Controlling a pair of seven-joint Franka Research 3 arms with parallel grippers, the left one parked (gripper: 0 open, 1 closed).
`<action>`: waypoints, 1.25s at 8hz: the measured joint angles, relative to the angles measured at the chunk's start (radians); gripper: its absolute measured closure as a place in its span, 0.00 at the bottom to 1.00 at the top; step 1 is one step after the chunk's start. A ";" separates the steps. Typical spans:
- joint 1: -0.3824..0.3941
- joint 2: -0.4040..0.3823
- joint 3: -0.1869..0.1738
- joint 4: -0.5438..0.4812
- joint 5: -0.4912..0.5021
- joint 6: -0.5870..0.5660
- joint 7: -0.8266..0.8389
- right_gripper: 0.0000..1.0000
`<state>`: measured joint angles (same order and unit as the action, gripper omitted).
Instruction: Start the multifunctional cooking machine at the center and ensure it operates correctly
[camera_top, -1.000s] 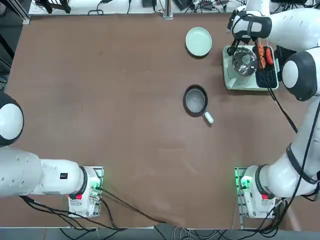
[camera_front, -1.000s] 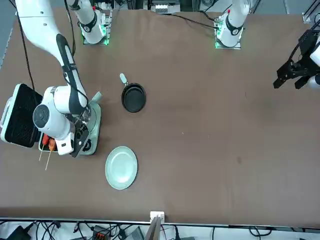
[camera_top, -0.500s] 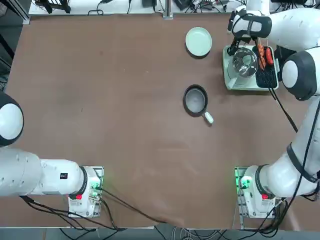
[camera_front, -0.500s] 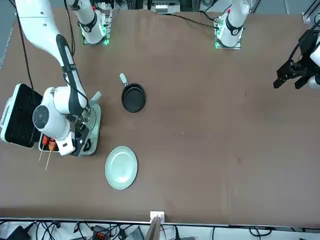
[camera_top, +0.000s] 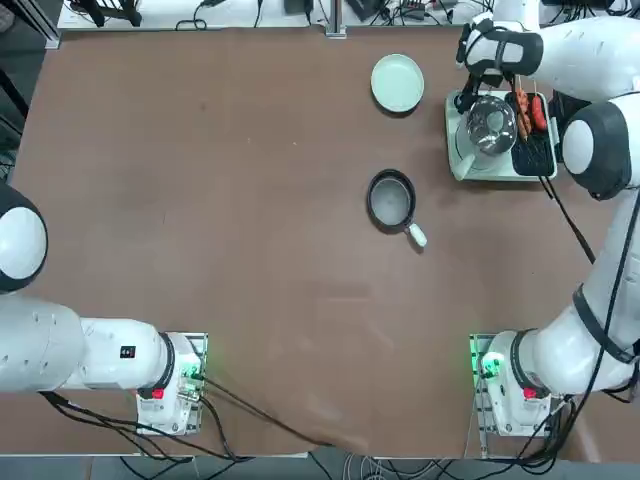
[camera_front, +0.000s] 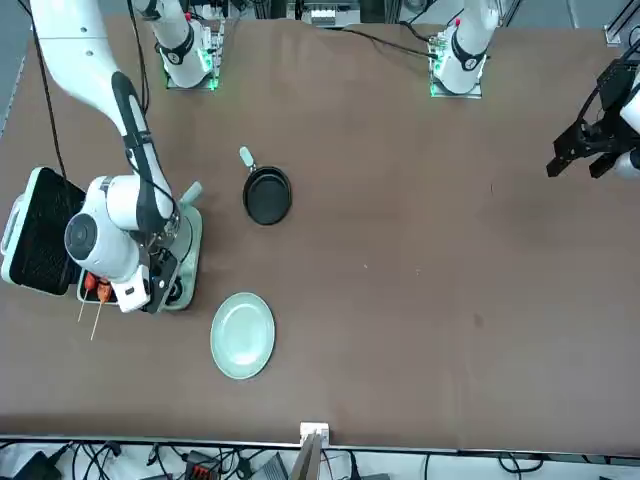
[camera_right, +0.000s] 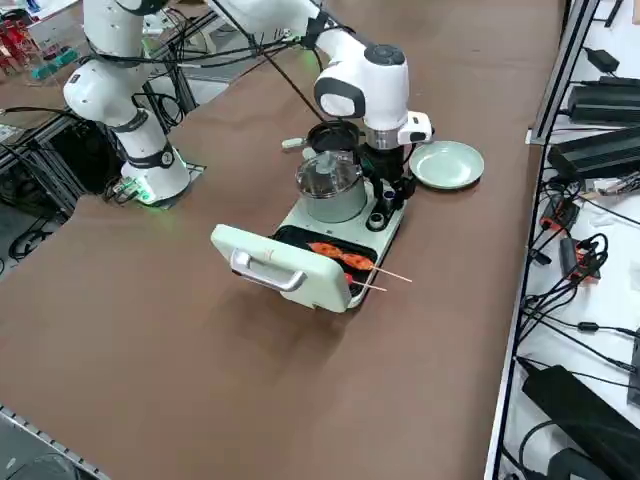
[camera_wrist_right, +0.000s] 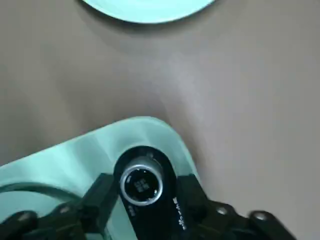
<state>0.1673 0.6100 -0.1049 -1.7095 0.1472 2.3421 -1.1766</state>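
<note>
right arm bent over the table, hand (camera_wrist_right: 145, 187) low, fingers (camera_wrist_right: 187, 195) parted

In the top view, the right pincer (camera_wrist_right: 148, 188) is largely hidden under the right arm (camera_top: 590, 55). By that arm, the glass-lidded pot (camera_right: 331, 186) is mostly covered in the front view. In the wrist view, the pale green plate (camera_wrist_right: 150, 7) is cut off, and the white print (camera_wrist_right: 179, 212) beside the knob (camera_wrist_right: 141, 184) cannot be read.

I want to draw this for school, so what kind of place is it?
Probably a robotics lab or test room. You can see a robot arm clamped to a big brown table, loose black cables beside it, and a little cooker for practice.
</note>
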 joint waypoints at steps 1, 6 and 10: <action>-0.007 0.016 -0.002 0.031 0.011 -0.030 0.004 0.06; -0.024 0.036 -0.010 0.207 0.016 -0.176 0.077 0.00; -0.045 0.030 -0.016 0.357 0.016 -0.393 0.161 0.00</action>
<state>0.1223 0.6396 -0.1206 -1.3528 0.1633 1.9487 -1.0157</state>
